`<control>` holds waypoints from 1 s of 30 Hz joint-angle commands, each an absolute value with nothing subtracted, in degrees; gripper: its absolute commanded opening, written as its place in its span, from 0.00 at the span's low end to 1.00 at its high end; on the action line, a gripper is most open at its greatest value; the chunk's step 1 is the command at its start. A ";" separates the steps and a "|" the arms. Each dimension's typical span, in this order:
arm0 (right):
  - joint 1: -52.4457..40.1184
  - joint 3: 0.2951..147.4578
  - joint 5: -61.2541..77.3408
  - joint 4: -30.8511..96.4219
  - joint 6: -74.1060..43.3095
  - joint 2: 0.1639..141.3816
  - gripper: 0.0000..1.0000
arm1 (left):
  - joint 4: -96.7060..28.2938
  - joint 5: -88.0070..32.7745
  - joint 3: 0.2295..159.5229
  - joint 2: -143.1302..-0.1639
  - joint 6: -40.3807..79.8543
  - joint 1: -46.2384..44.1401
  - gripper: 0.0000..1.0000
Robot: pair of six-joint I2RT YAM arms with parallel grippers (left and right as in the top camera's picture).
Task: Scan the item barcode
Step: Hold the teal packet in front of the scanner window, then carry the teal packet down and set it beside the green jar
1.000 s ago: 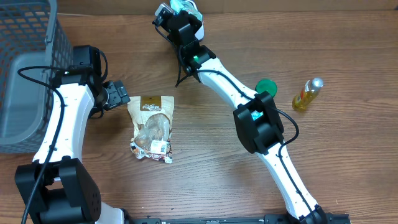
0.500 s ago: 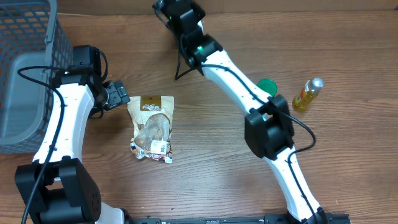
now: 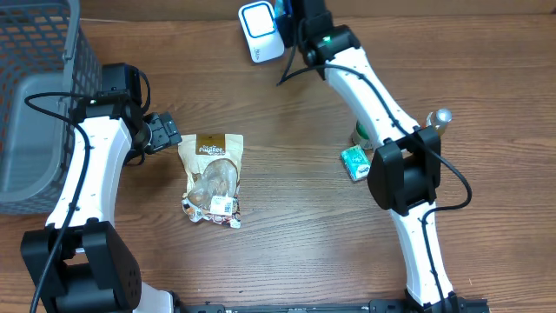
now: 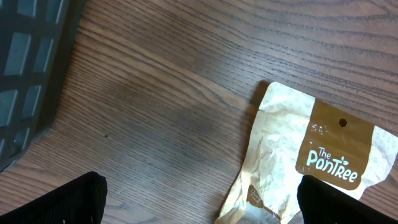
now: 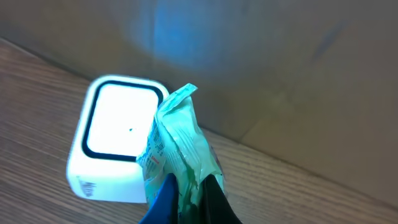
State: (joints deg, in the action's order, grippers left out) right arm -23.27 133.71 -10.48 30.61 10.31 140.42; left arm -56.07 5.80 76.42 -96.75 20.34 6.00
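Observation:
My right gripper (image 5: pixel 188 186) is shut on a crumpled green packet (image 5: pixel 180 140), which stands up right next to the glowing face of the white barcode scanner (image 5: pixel 115 146). From overhead the scanner (image 3: pixel 260 31) sits at the table's back edge, with the right gripper (image 3: pixel 287 21) just to its right. My left gripper (image 3: pixel 165 135) stands open at the top left corner of a tan Pantree snack pouch (image 3: pixel 212 176). In the left wrist view the pouch (image 4: pixel 311 158) lies by the right fingertip (image 4: pixel 351 199), and nothing is held between the jaws.
A grey plastic basket (image 3: pixel 35 96) fills the far left. A small green box (image 3: pixel 354 163) lies beside the right arm's elbow. A bottle of yellow liquid (image 3: pixel 434 126) stands at the right, partly behind that arm.
The right arm has swung to the right along the back edge, uncovering the white scanner and the green box. The left arm and the pouch have not moved.

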 commanded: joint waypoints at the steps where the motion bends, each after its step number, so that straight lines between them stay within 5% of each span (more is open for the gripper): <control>1: -23.70 132.27 -8.14 30.76 7.44 142.76 0.04 | -56.07 5.74 76.73 -95.46 19.07 5.82 1.00; 14: -25.19 133.64 -12.29 27.29 7.44 136.00 0.04 | -56.07 5.74 76.73 -95.46 19.07 5.82 1.00; 30: -25.23 130.50 -8.51 27.35 5.58 144.59 0.04 | -56.07 5.74 76.73 -95.46 19.07 5.82 1.00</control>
State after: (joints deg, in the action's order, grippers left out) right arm -25.12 130.96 -8.82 27.53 6.07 142.96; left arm -56.07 5.80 76.42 -96.75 20.34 6.00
